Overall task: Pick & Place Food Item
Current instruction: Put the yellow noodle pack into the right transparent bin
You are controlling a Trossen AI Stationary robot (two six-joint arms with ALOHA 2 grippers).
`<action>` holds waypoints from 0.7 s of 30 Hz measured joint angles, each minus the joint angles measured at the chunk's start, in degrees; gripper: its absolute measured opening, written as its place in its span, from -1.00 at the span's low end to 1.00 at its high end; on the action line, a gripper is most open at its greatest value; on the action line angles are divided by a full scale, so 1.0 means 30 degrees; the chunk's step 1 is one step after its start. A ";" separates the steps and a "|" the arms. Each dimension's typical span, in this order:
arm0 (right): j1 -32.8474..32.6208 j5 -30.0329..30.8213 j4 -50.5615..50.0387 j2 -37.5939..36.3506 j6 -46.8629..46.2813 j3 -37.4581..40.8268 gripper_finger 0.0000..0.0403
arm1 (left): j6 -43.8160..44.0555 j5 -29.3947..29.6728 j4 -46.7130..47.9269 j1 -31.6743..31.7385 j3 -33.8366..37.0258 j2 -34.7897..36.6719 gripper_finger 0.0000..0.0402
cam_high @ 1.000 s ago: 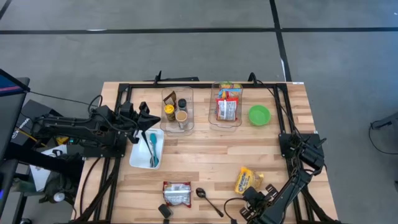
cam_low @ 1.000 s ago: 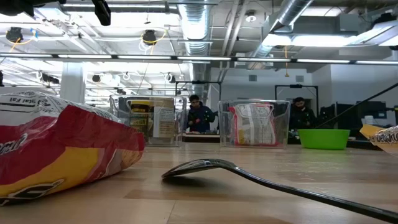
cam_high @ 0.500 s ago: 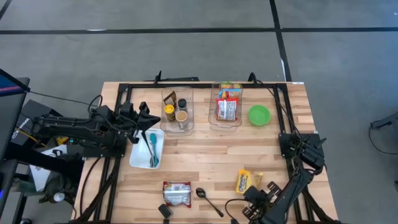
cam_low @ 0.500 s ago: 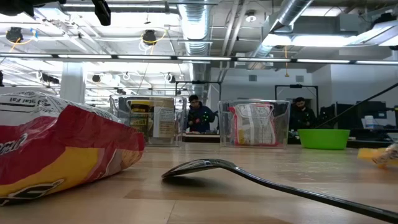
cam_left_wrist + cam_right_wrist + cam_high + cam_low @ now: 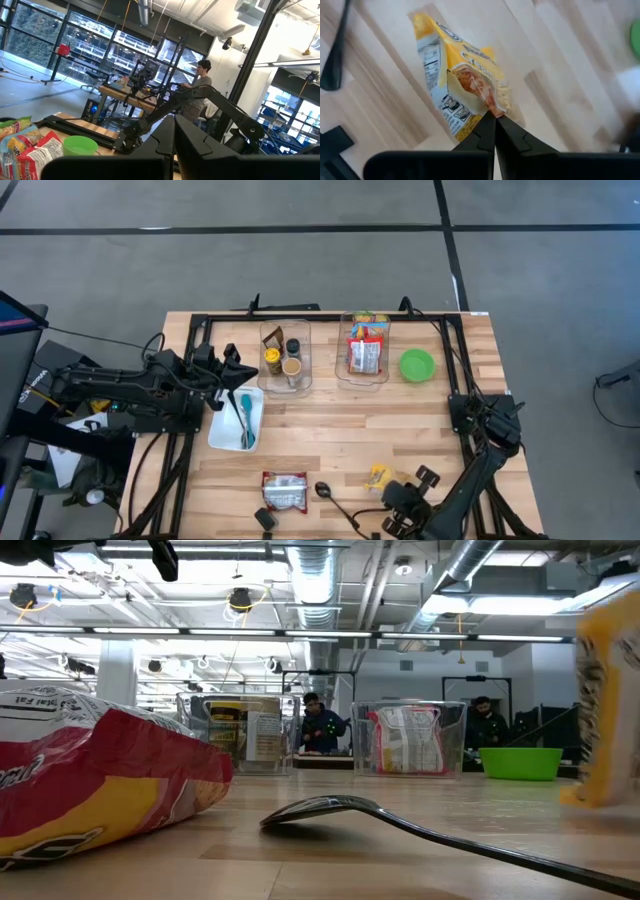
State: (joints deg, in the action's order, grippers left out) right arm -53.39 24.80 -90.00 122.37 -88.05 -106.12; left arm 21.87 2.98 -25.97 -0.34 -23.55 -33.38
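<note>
I have the yellow snack packet pinched by its edge in the right gripper, fingers clamped tight on the wrapper, just beside the black spoon at the table's near edge. The pick looks done: in the low view the packet stands on end, its bottom at or just above the wood. The placing is left; I judge the clear bin of snack bags, well beyond the spoon, a likely home. My left gripper waits shut and empty, far from the spoon.
</note>
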 joint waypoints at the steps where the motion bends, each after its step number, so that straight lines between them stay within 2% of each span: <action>1: 0.0002 0.0342 -0.0007 0.0001 0.0580 -0.0084 -1.00 | 0.0000 -0.0005 -0.0001 0.0001 -0.0006 0.0005 -0.98; 12: 0.0503 0.3019 0.0001 0.0015 0.5985 -0.1650 -1.00 | 0.0000 0.0000 0.0006 -0.0006 -0.0005 0.0004 -0.98; 21: 0.0954 0.7226 0.0113 0.0015 0.8289 -0.3143 -1.00 | 0.0000 -0.0002 0.0006 -0.0003 0.0000 -0.0002 -0.98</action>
State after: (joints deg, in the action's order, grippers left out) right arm -50.52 46.48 -89.66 122.41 -63.18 -115.55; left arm 21.87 2.98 -25.96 -0.35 -23.55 -33.39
